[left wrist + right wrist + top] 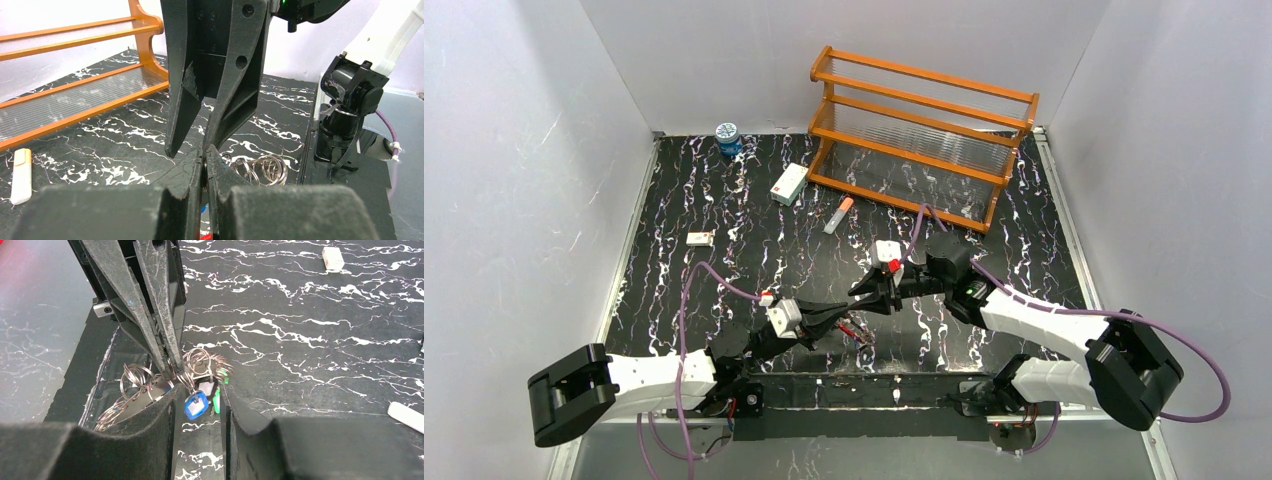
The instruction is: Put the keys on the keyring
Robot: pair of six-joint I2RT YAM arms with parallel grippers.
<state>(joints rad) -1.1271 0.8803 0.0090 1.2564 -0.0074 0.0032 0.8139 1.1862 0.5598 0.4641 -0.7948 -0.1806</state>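
Quick pass, left to right: we have a plain white left wall (pixel 514 150) with faint scuffs. Next comes a metal left rail (pixel 627 235) along the edge of the table (pixel 674 190), which is glossy black with white marble veins. On it, well apart from the arms, we see a small white block (pixel 700 238) and a blue jar (pixel 727 138) near the back wall (pixel 724 50). Further right are a white box (pixel 789 184) with a red patch and a white tube (pixel 838 215) with an orange end. The tube lies just in front of the orange rack (pixel 904 140), which stands at the back right with clear ribbed shelves. Mid-table near the front, the left gripper (pixel 849 317) reaches in from the left. Its fingers are pressed together on a thin metal edge with a bit of red below, which we read as the keyring (pixel 204 170). The keys (pixel 196 405), with blue and green heads, sit in a tangle of steel rings (pixel 202 360) right at those fingertips. They hang above the table. The right gripper (pixel 200 390) comes in from the right, tip to tip with the left one. Its fingers are apart with the blue head in the gap, and we can't tell if either finger touches it. Purple cables (pixel 386 125) loop off the arms. The right rail (pixel 1064 220) and white right wall (pixel 1184 150) close the scene.
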